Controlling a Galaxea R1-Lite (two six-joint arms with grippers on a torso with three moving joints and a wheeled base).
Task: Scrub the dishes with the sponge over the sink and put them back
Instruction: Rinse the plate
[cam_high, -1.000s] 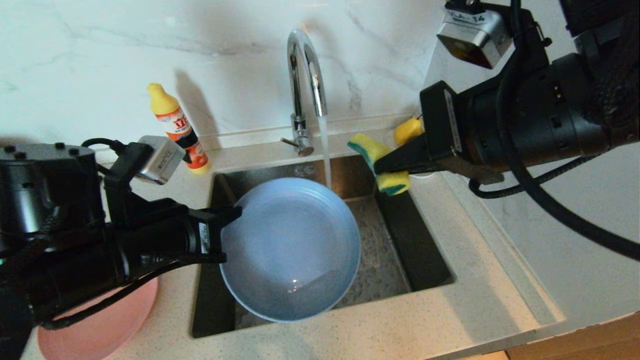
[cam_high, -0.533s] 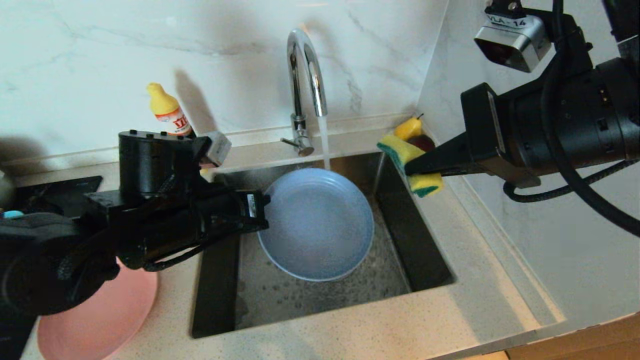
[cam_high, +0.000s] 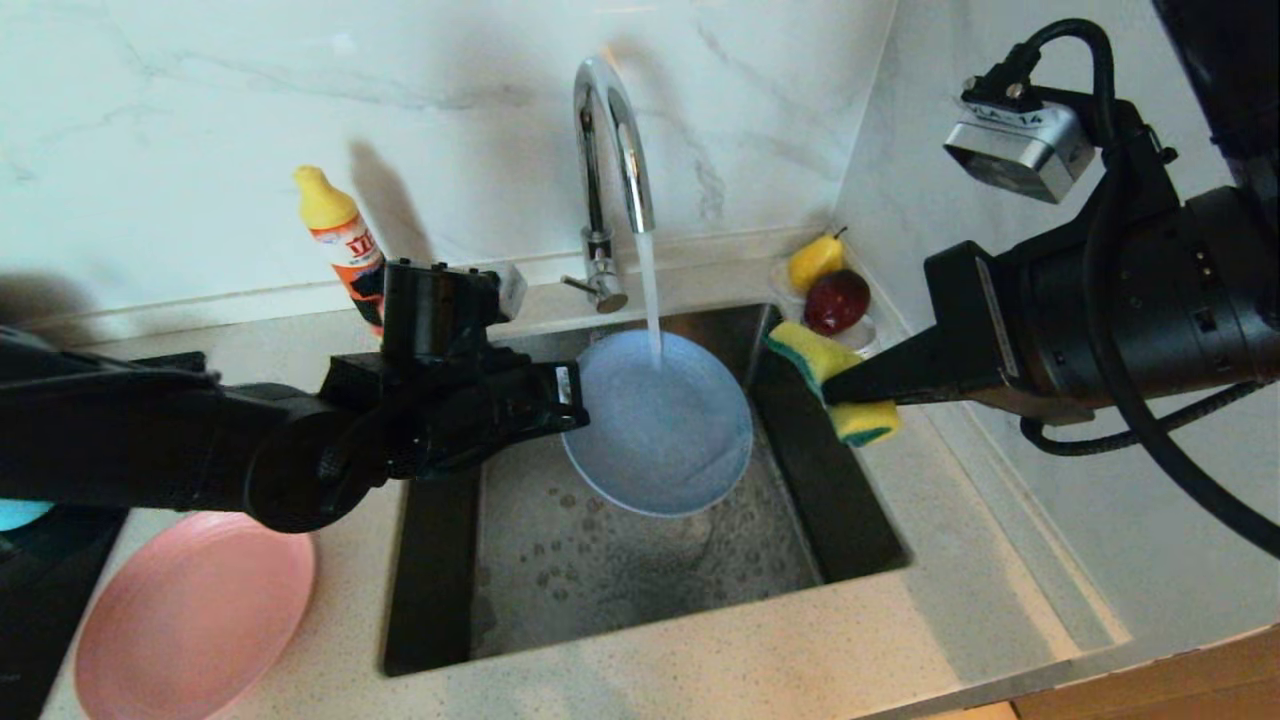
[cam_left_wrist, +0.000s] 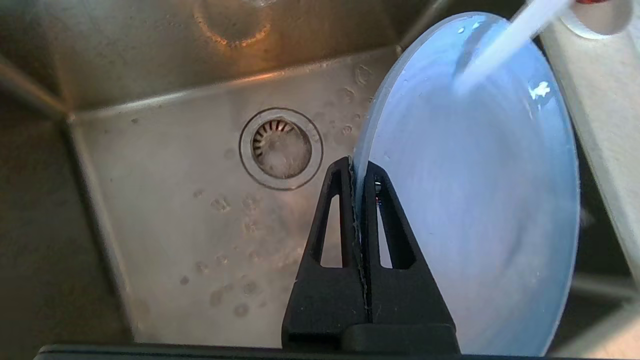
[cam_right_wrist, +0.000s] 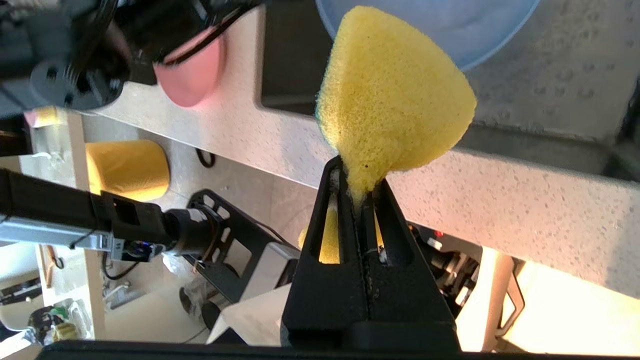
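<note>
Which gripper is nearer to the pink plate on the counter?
Left. The left gripper clamps the blue plate over the sink, its arm passing just above the pink plate. The right gripper, pinching the sponge, is across the sink.

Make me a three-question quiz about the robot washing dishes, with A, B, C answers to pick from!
1. Where is the pink plate?
A. in the sink
B. on the counter
C. under the tap

2. What colour is the plate under the running water?
A. blue
B. white
C. red

3. What is the right gripper doing?
A. hanging open
B. pinching the sponge
C. turning the tap

Answers:
1 B: it lies on the counter beside the sink.
2 A: the left gripper holds the blue plate by its rim under the tap stream.
3 B: its fingers are shut on the sponge.
</note>
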